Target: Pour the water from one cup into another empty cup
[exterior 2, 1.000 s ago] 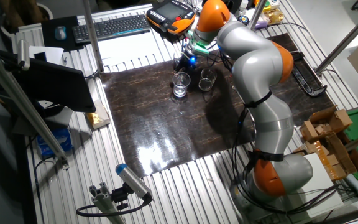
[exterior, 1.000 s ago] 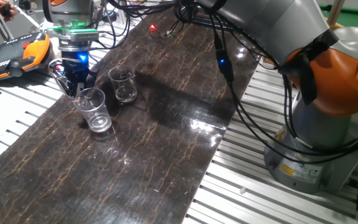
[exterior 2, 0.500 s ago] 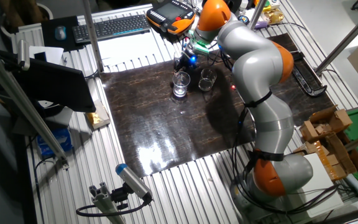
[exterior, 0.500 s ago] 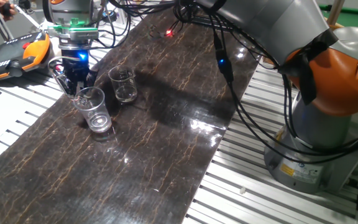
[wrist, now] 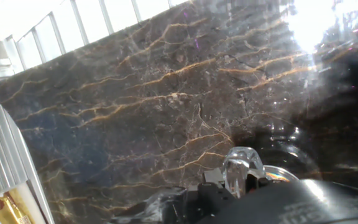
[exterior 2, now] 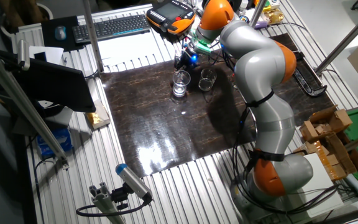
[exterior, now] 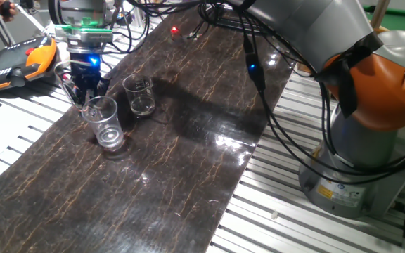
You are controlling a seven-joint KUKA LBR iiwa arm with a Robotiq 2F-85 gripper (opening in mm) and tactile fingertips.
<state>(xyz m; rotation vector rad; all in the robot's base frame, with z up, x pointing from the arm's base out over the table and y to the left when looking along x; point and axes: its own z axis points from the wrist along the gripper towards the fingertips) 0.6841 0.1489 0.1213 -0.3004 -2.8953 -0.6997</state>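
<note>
The taller clear tumbler (exterior: pixel 104 123) with a thick ringed base is at the left of the dark marble board (exterior: pixel 188 161). My gripper (exterior: pixel 86 103) comes down from behind and is shut on its far rim. Water in it cannot be made out. The shorter clear cup (exterior: pixel 140 95) stands upright just right of it, apart from it. In the other fixed view the tumbler (exterior 2: pixel 180 84) is left of the short cup (exterior 2: pixel 207 79), with the gripper (exterior 2: pixel 181 70) over its rim. In the hand view the tumbler (wrist: pixel 243 165) shows as glinting plastic by the fingers.
An orange teach pendant (exterior: pixel 16 62) lies left of the board beside the gripper. Cables hang from the arm over the board's far end. The robot base (exterior: pixel 368 161) stands to the right. A keyboard (exterior 2: pixel 110 26) lies beyond the board.
The gripper and the tumbler have shifted slightly up together. The short cup has not moved.
</note>
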